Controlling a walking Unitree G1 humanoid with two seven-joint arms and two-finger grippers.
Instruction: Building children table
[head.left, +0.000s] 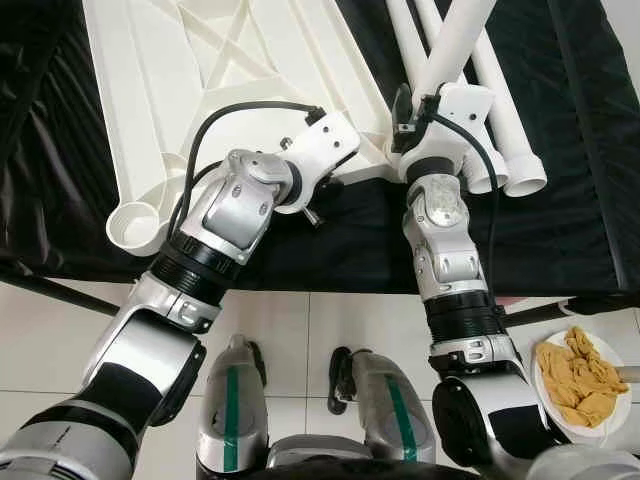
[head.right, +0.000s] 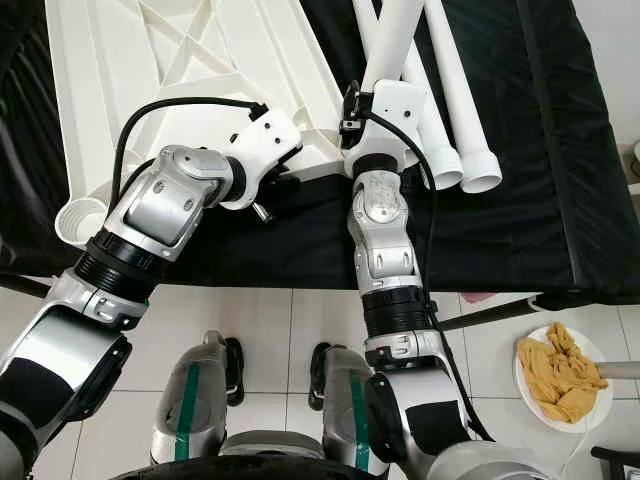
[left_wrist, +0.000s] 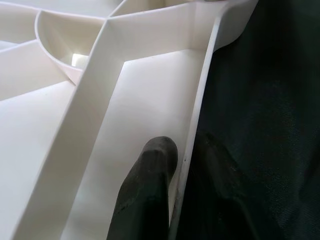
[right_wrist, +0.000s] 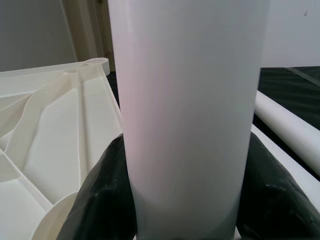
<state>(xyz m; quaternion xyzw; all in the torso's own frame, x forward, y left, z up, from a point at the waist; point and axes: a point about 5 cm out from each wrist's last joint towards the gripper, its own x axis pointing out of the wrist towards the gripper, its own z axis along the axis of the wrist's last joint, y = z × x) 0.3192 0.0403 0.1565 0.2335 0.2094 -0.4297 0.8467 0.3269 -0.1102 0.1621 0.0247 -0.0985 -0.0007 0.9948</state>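
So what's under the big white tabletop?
A black cloth lies under the upside-down tabletop and spreads past its edges. Whatever holds the cloth up is covered. The left gripper pinches the tabletop's rim; the right gripper holds a white leg.

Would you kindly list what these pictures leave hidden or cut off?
- Socket under the held table leg: hidden in both eye views by the right gripper.
- Tabletop far end: cut off by the top edge.
- Left gripper outer finger: dark against the black cloth.
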